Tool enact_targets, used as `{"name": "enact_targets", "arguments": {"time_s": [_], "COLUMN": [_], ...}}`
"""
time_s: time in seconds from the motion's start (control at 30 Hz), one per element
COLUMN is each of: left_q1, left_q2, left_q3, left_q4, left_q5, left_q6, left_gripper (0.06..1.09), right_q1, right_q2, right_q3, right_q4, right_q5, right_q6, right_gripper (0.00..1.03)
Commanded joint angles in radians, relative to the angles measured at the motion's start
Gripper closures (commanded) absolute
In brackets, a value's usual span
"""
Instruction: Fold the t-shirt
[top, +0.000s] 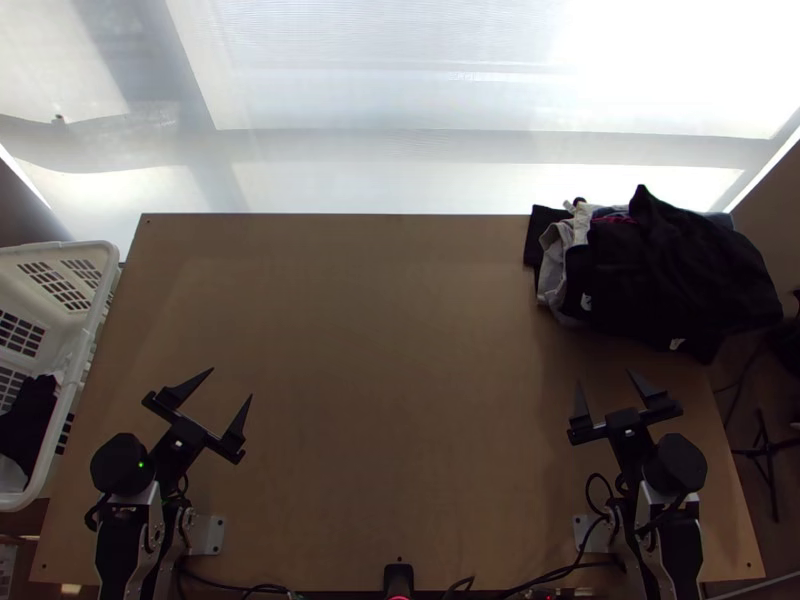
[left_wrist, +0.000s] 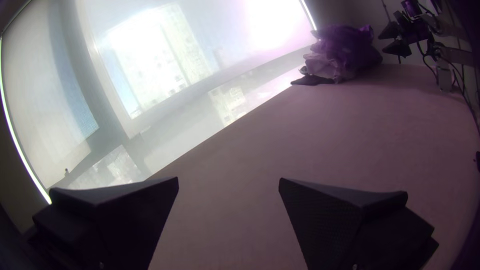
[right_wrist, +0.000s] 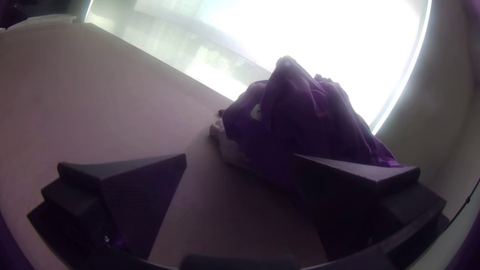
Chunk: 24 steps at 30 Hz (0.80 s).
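Plain brown is worn by the flat wooden worktop (top: 400, 350), pretty much all over. The heap of soft fabric clothes (top: 690, 260) is dominated by solid black, with light grey and a little streak of magenta mixed in. The white slatted plastic basket (top: 85, 350) is patterned with a grid of rectangular openings. Matte black is shared by the left wide-fingered gripper (top: 231, 383) and the right wide-fingered gripper (top: 604, 376).
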Motion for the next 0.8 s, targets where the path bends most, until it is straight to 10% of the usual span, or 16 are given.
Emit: {"name": "enact_targets", "arguments": {"time_s": [0.0,0.77], "left_q1": [-0.005,-0.006], "left_q2": [0.002,0.0], "left_q3": [-0.009,-0.009], "left_q4": [-0.054,-0.057], "left_q5": [0.001,0.001], "left_q6": [0.01,-0.039], "left_gripper": [0.1,0.1], "right_q1": [-0.023,-0.059], "right_q2": [0.001,0.001], "right_q3": [0.0,0.0], "right_q4": [-0.015,-0.015], "right_q5": [-0.015,-0.019], "right_q6": [-0.006,-0.005], "right_gripper": [0.05,0.05]}}
